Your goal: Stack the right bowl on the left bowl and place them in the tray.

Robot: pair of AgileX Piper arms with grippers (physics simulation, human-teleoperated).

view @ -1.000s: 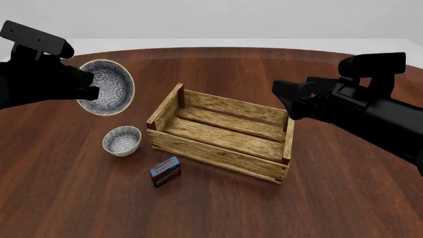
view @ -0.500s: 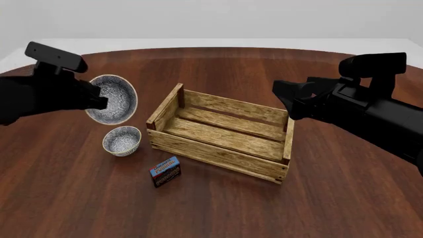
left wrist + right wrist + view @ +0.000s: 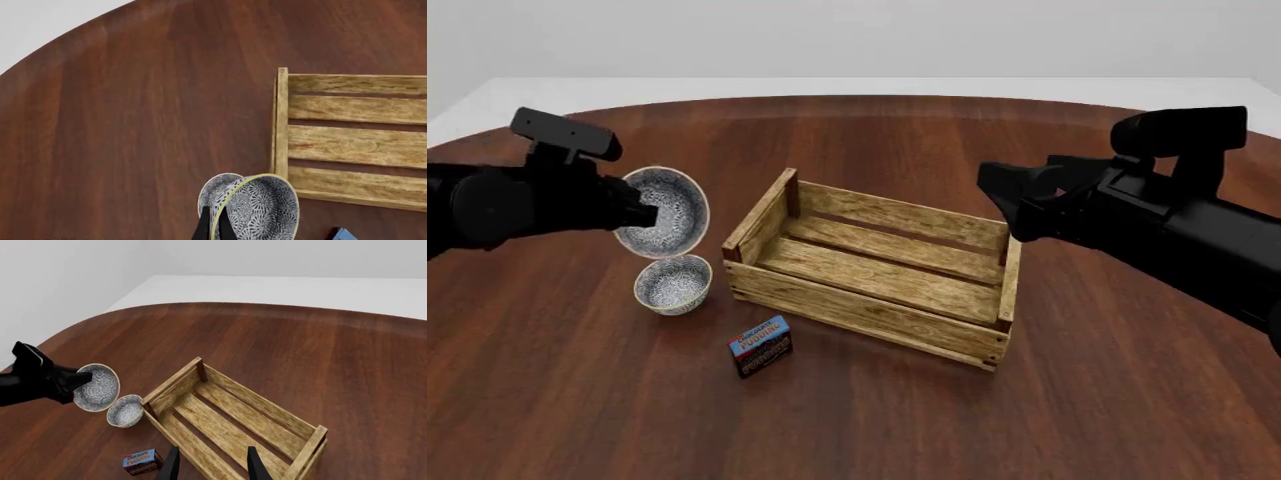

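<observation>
My left gripper (image 3: 635,210) is shut on the rim of one speckled bowl (image 3: 663,212) and holds it tilted, opening toward the camera, just above the other speckled bowl (image 3: 674,284), which stands upright on the table. In the left wrist view my fingers (image 3: 202,229) pinch the held bowl (image 3: 263,209) at its rim. The wooden slatted tray (image 3: 868,316) lies to the right of both bowls, with nothing in it. My right gripper (image 3: 1016,204) hovers open and empty over the tray's right end (image 3: 212,467). The right wrist view shows both bowls (image 3: 97,387) (image 3: 125,411).
A small red-and-blue box (image 3: 762,346) lies on the table in front of the tray's left corner. It also shows in the right wrist view (image 3: 141,461). The round dark wooden table (image 3: 868,430) ends in a curved far edge.
My left arm has brought the held bowl down and to the right, closer over the standing bowl. The right arm, tray and box have not moved.
</observation>
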